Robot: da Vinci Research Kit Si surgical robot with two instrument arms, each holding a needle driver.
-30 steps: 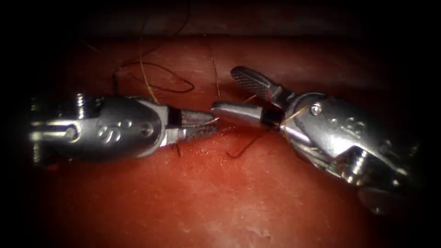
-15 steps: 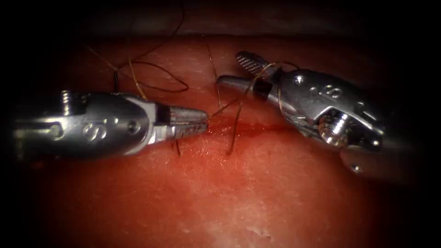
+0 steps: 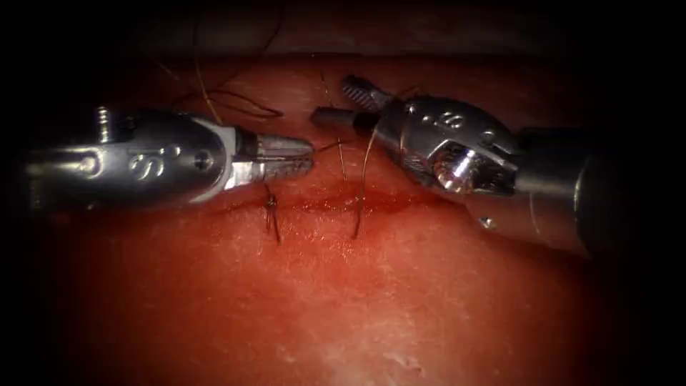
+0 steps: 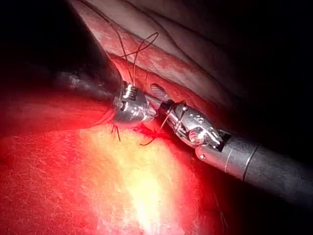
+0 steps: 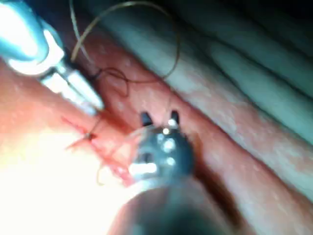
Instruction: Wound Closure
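Observation:
The tissue [image 3: 371, 307] carries a cut [image 3: 321, 206] running left to right. My left tool [image 3: 309, 156] lies above the cut's left part, jaws shut on the thread [image 3: 361, 186] that leaves its tip toward the right. My right tool [image 3: 333, 99] hovers beyond the cut with its jaws open, holding nothing; thread is wound around it near the jaw hinge, and one strand drops from there into the tissue on the near side. A tied stitch [image 3: 271, 204] with short dark tails sits below the left tool. In the right wrist view the right tool [image 5: 159, 118] is also open.
Loose thread loops [image 3: 236, 104] lie on the tissue behind the left tool. Red fluid [image 3: 389, 201] wets the cut under the right tool. A pale fold of tissue [image 5: 234, 63] rises beyond the cut. The left tool's tip [image 5: 95, 104] lies near the stitch.
The right tool has lifted away from the cut, swung up and back, and thread now winds around it. The left tool has closed on the thread and drawn up and left.

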